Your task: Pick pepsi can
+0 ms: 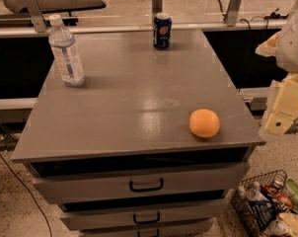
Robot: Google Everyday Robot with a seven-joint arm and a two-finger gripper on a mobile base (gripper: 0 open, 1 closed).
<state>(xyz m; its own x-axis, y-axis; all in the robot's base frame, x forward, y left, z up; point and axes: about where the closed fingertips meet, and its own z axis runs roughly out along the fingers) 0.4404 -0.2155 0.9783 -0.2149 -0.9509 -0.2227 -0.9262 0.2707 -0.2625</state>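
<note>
The pepsi can (pixel 162 31) is a small dark blue can with a silver rim and a round logo. It stands upright at the far edge of the grey cabinet top (pixel 134 98), near the middle. My gripper (pixel 283 107) is a cream-coloured piece hanging off the right edge of the view, beside the cabinet's right side. It is well to the right of the can and nearer the front, and it holds nothing that I can see.
A clear water bottle (pixel 66 51) with a white cap stands at the far left of the top. An orange (pixel 204 123) lies near the front right corner. Drawers with black handles (pixel 146 185) face me. A wire basket (pixel 267 206) of packaged items sits on the floor at lower right.
</note>
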